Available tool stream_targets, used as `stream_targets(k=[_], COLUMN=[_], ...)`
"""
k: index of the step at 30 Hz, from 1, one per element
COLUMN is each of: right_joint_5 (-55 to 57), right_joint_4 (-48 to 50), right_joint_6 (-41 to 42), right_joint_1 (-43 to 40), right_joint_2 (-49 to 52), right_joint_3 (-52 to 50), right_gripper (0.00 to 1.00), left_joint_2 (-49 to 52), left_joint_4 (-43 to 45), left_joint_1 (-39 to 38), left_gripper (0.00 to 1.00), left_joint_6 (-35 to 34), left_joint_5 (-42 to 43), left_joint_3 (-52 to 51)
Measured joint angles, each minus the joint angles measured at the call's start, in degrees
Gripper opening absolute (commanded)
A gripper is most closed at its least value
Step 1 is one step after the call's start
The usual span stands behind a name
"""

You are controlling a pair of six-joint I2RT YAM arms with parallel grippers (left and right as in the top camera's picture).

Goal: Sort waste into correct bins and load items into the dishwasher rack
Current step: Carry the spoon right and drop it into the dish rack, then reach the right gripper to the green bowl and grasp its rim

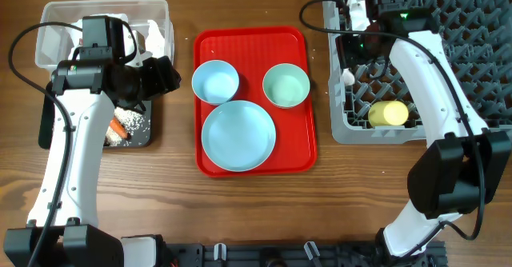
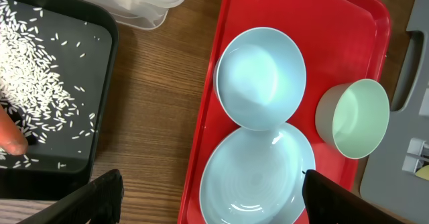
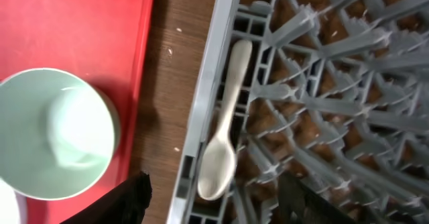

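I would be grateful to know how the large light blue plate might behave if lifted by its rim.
The plate looks rigid and glossy, so it may slip in a pinch. It lies flat on the red tray, so a push should slide it, not tip it. The light blue bowl seems to touch its rim and might get nudged.

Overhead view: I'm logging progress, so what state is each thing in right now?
white spoon, lying in the dishwasher rack, ungripped
yellow cup, lying in the rack
light blue bowl, upright, empty, on the red tray
mint green bowl, upright, empty
light blue plate, flat, empty
black tray, holding rice and carrot
left gripper, open, empty
right gripper, open, empty
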Motion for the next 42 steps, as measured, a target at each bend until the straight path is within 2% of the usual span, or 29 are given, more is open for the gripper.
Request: stream_targets(k=[7, 12, 18, 23, 29, 34, 38, 40, 42], right_joint_5=[-10.27, -13.68, -11.23, -7.98, -4.61, -3.74, -3.45, -3.3, -3.28], right_joint_4=[-2.86, -2.38, -0.48, -2.25, -4.61, -3.08, -0.76, 0.42, 1.03], right_joint_6=[4.35, 9.29, 19.02, 25.75, 29.22, 29.86, 29.92, 30.27, 30.27], right_joint_1=[0.17, 3.78, 11.8, 14.84, 14.82, 14.82, 14.82, 14.82, 14.82], right_joint_2=[-0.22, -1.11, -0.9, 2.12, 7.15, 9.57, 11.3, 11.67, 11.72], right_joint_3=[0.0, 0.0, -1.66, -3.15, -4.35, -5.66, -6.25, -6.25, -6.25], right_gripper=[0.54, 0.54, 0.55, 0.54, 0.53, 0.53, 0.45, 0.35, 0.19], left_joint_2=[0.0, 0.0, 0.02, 0.02, 0.02, 0.04, 0.07, 0.07, 0.07], left_joint_4=[0.0, 0.04, 0.5, 0.5, 0.52, 0.5, 0.46, 0.48, 0.46], left_joint_1=[0.0, 0.0, 0.0, 0.0, 0.0, 0.0, 0.0, 0.0, 0.0], left_gripper=[0.86, 0.87, 0.91, 0.94, 0.99, 1.0, 1.0, 1.0, 1.0], left_joint_6=[0.0, 0.0, -0.02, -0.02, -0.02, -0.22, -0.22, -0.24, -0.24], left_joint_5=[0.0, 0.0, 0.0, 0.0, 0.0, 0.0, 0.0, 0.0, 0.0], left_joint_3=[0.0, 0.0, 0.0, 0.0, 0.0, 0.0, 0.0, 0.0, 0.0])
